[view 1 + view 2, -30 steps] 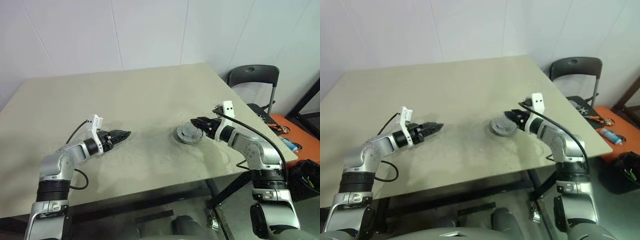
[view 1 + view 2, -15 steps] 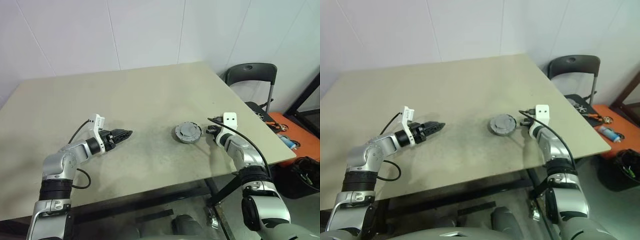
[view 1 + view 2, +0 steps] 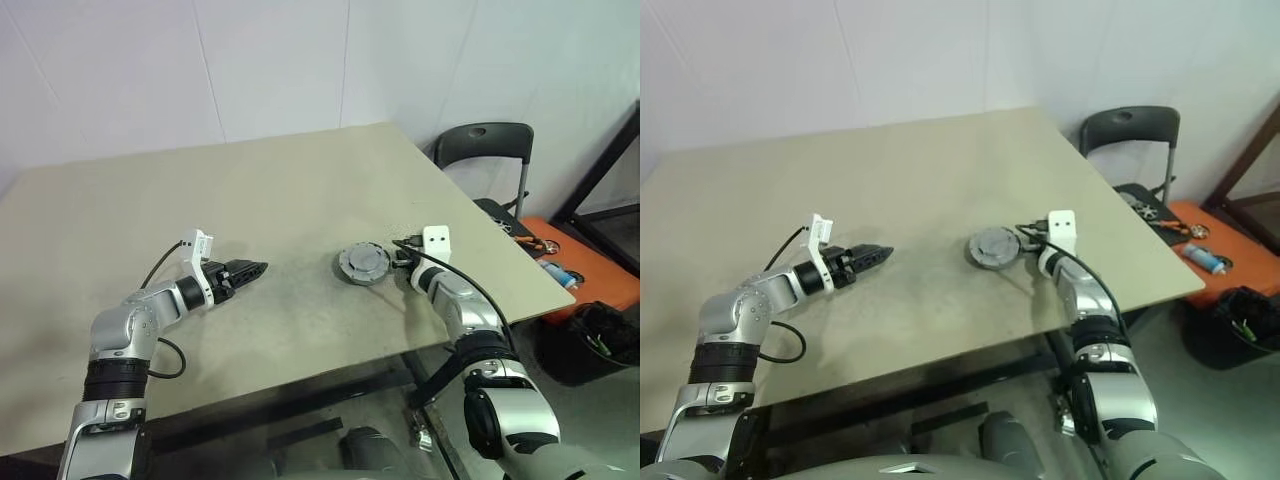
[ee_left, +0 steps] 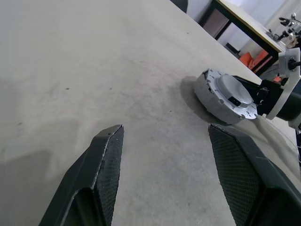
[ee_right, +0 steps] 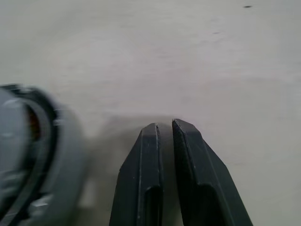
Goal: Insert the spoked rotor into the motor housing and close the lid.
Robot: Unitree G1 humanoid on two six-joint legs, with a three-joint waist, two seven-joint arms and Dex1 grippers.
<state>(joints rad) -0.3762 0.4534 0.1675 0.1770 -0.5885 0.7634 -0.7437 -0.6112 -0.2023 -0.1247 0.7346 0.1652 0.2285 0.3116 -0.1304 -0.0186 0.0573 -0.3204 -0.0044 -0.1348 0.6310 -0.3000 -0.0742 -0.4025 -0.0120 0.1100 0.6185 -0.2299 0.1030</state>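
Note:
The motor housing point(image 3: 349, 274) sits on the table right of centre, with the grey lid point(image 3: 363, 260) lying flat on top of it. The spoked rotor is hidden. My right gripper point(image 3: 401, 258) is shut with nothing between its fingers, low over the table just right of the housing point(image 5: 28, 160). In the right wrist view its fingertips point(image 5: 151, 129) are pressed almost together. My left gripper point(image 3: 252, 268) hovers open and empty well to the left, pointing at the housing point(image 4: 205, 90) and lid point(image 4: 231, 92).
A black chair point(image 3: 480, 148) stands past the table's right edge point(image 3: 520, 262). An orange surface with tools point(image 3: 590, 270) lies beyond it. Bare tabletop stretches between the left gripper and the housing, and behind the housing.
My right gripper came off the lid, shut, and sank to the table beside the housing. The lid stays on the housing. The left arm has kept still; the camera view shifted.

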